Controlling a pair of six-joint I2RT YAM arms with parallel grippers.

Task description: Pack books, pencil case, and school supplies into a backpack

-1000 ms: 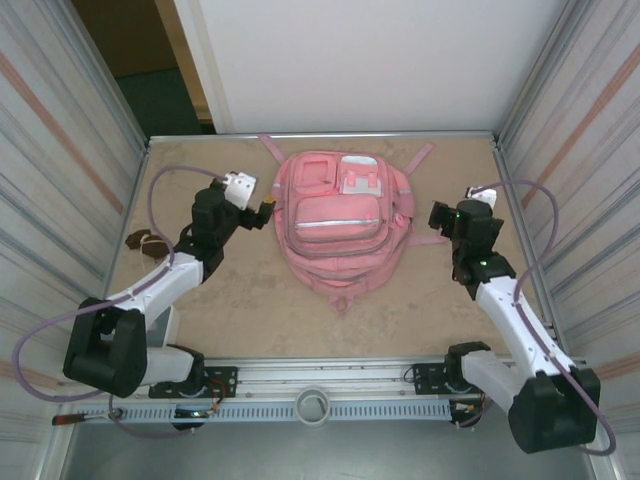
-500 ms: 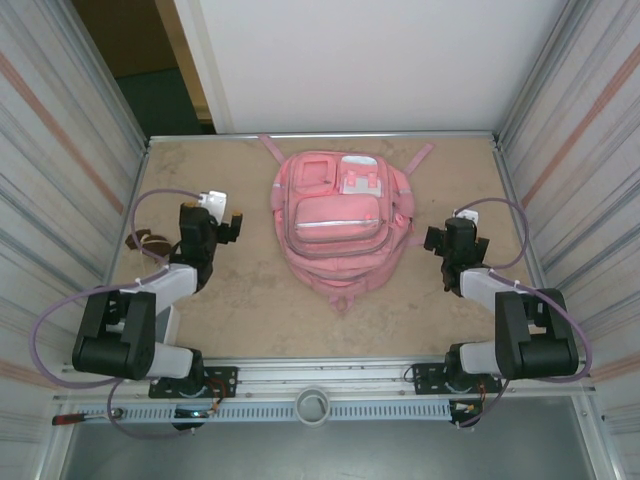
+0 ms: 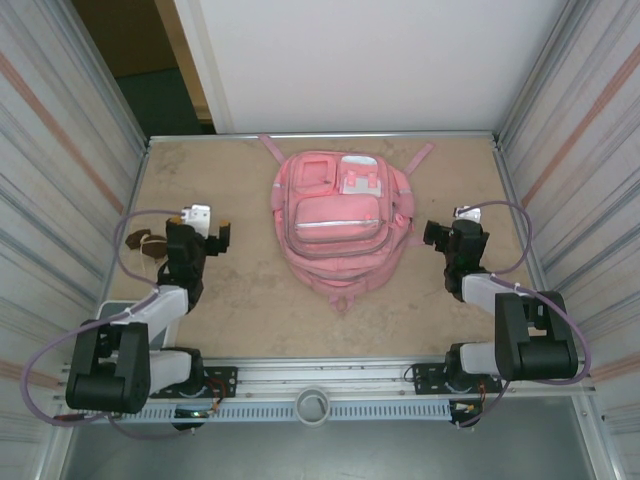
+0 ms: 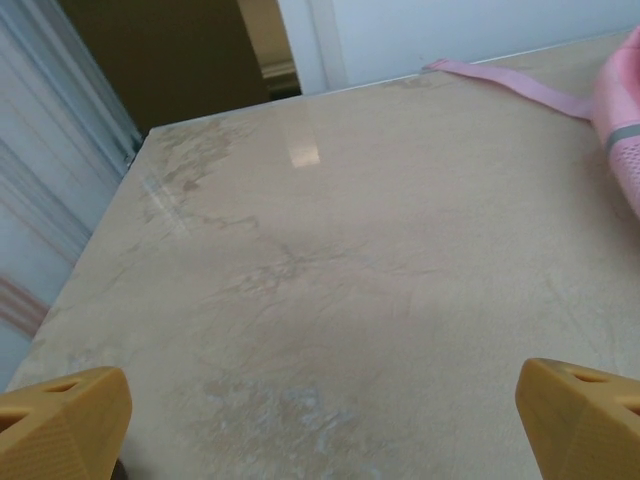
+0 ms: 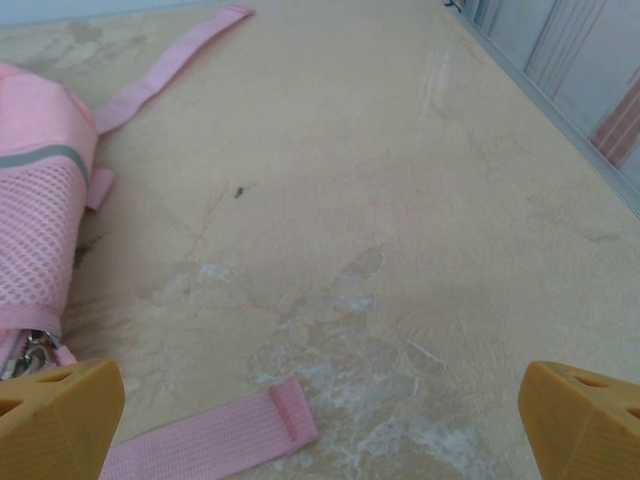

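Pink backpack (image 3: 340, 215) lying flat on a desk (image 3: 250, 290) between two folded robot arms.

From above: the backpack lies front-up at the desk's far centre; the left claw (image 3: 220, 237) sits to its left and the right claw (image 3: 432, 232) just off its right side, both open and holding nothing. Left wrist view: the left claw (image 4: 320, 430) has its orange fingertips (image 4: 60, 425) spread wide over bare desk, with the backpack's edge (image 4: 625, 120) at far right. Right wrist view: the right claw (image 5: 320, 420) is equally wide, the backpack's mesh side (image 5: 40, 230) at left, a pink strap (image 5: 210, 435) lying near.

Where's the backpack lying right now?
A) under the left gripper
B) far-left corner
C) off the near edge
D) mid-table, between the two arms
D: the backpack lies mid-table, with the left gripper and right gripper open on either side.
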